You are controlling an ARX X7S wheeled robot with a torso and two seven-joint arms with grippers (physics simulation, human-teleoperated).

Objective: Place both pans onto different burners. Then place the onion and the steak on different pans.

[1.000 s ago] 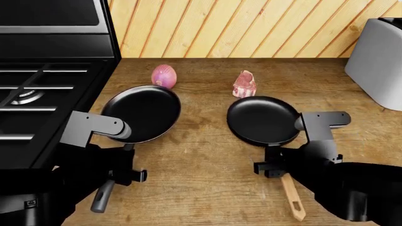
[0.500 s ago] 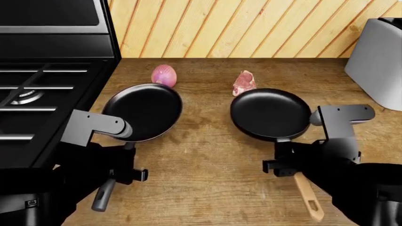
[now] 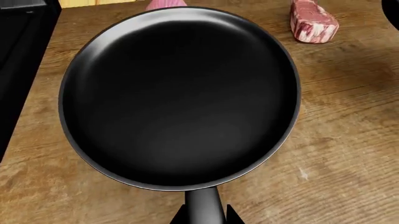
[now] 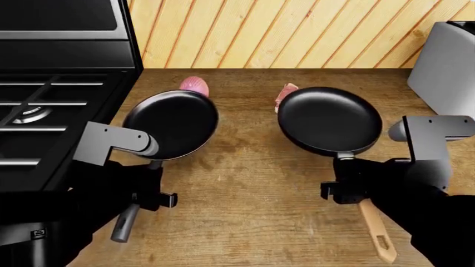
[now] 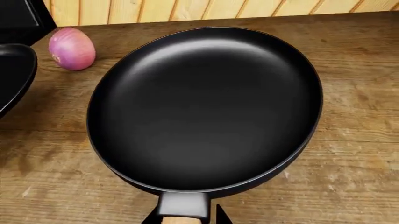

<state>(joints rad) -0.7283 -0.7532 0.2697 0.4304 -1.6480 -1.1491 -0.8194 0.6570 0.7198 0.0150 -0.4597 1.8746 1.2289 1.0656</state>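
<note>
- Left tool [image 4: 144, 194] grips the grey-handled pan [image 4: 172, 125] (onion [image 4: 195, 85] peeking at its 12 o'clock).
- Right tool [image 4: 355, 192] clamps the wooden-handled pan [image 4: 330, 120], steak [image 4: 283, 92] at its 10 o'clock, above the tabletop [image 4: 245, 183].

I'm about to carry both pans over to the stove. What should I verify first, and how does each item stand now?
1. Left gripper holds the grey-handled pan by its handle: ok.
2. Right gripper holds the wooden-handled pan by its handle: ok.
3. Both pans empty: ok.
4. Onion and steak lie on the counter, outside the pans: ok.
5. Burner free under its grate: ok for this one; the others cannot tell.
6. Pans lifted off the counter: cannot tell.
</note>
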